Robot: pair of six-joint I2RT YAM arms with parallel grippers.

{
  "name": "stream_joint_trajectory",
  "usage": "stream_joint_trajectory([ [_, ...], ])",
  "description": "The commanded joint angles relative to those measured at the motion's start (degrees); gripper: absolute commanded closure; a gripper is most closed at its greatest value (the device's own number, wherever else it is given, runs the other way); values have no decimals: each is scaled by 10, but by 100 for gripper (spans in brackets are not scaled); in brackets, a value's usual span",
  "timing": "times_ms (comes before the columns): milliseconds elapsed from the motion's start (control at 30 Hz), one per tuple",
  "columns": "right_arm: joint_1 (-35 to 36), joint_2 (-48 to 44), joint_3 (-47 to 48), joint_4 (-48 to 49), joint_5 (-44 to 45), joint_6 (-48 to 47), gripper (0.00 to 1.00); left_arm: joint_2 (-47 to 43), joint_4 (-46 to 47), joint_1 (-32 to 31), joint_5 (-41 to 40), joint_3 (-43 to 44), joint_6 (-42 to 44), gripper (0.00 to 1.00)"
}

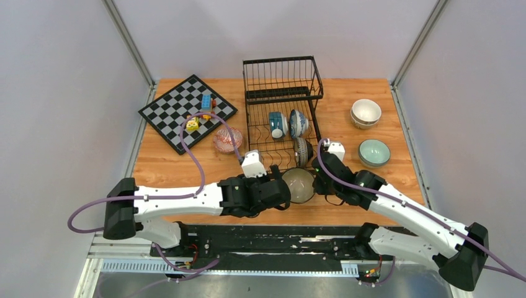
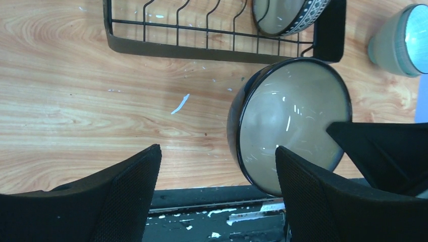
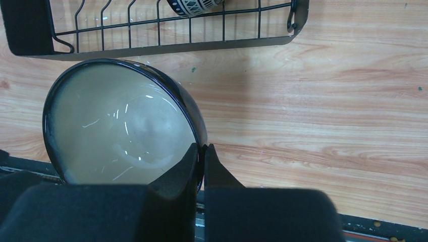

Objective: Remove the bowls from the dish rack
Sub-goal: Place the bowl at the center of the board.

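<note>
A dark-rimmed bowl point(image 1: 298, 185) with a beige inside hangs tilted just in front of the black wire dish rack point(image 1: 282, 68), over the table's near edge. My right gripper point(image 3: 202, 147) is shut on the rim of this bowl point(image 3: 121, 121). My left gripper point(image 2: 217, 151) stands open at the opposite rim of the bowl point(image 2: 287, 116): one finger lies over the inside, the other is well clear on the outside. Three bowls stand in the rack: a teal one point(image 1: 277, 124), a blue-white patterned one point(image 1: 298, 123) and a dark patterned one point(image 1: 302, 151).
On the table right of the rack sit stacked white bowls point(image 1: 366, 113) and a mint green bowl point(image 1: 374, 152). A red-pink patterned bowl point(image 1: 227, 139) lies left of the rack, beside a chessboard point(image 1: 167, 115) carrying toy blocks point(image 1: 201, 112).
</note>
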Motion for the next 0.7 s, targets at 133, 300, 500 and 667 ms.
stream_joint_trajectory([
  [133, -7, -8, 31, 38, -10, 24, 100, 40, 3, 14, 16, 28, -6, 31],
  [300, -7, -11, 31, 38, -18, 25, 100, 59, 21, 20, 29, 30, 6, 43],
  [500, -6, -8, 32, 38, -26, 33, 100, 76, 25, 25, 42, 34, 11, 53],
  [667, -4, -1, 34, 38, -26, 33, 100, 81, 22, 27, 45, 34, 9, 60],
])
